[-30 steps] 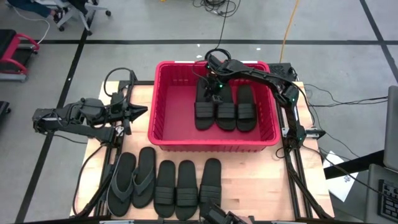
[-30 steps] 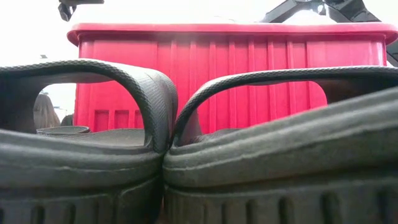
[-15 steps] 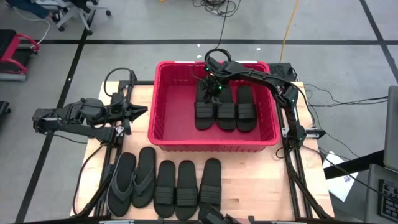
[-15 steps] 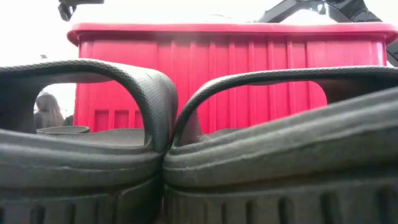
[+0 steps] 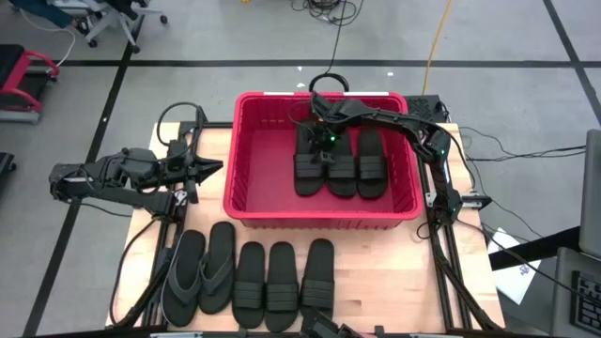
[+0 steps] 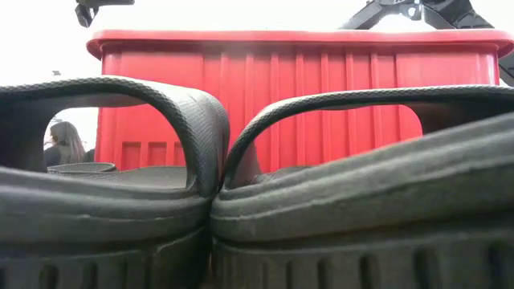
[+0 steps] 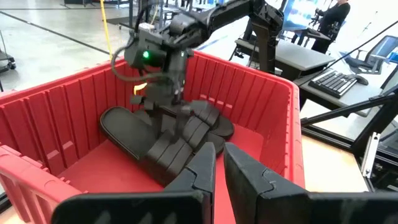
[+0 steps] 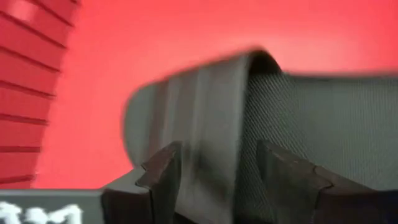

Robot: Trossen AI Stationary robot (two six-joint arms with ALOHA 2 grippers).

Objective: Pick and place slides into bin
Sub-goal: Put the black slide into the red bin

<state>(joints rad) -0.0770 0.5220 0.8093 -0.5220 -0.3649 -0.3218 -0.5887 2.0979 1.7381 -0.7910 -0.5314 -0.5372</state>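
Note:
Three black slides lie side by side in the red bin. The left one lies flat beside the middle one. My right gripper reaches down into the bin, open, its fingers either side of the left slide's strap edge. My left gripper hovers shut to the left of the bin, holding nothing. Three more slides lie flat on the table's near part. My right gripper comes at the left slide from above, slanting down from the far right. One finger stands on each side of its strap's edge near the middle. Whether either finger touches it, I cannot tell.
Two longer grey flip-flops lie left of the near slides. The low view is filled by two of the near slides, with the bin wall behind them. The left third of the bin floor is bare. A person shows far behind.
My right gripper has sunk a little deeper into the bin, shifting slightly toward the table's near edge over the left and middle slides.

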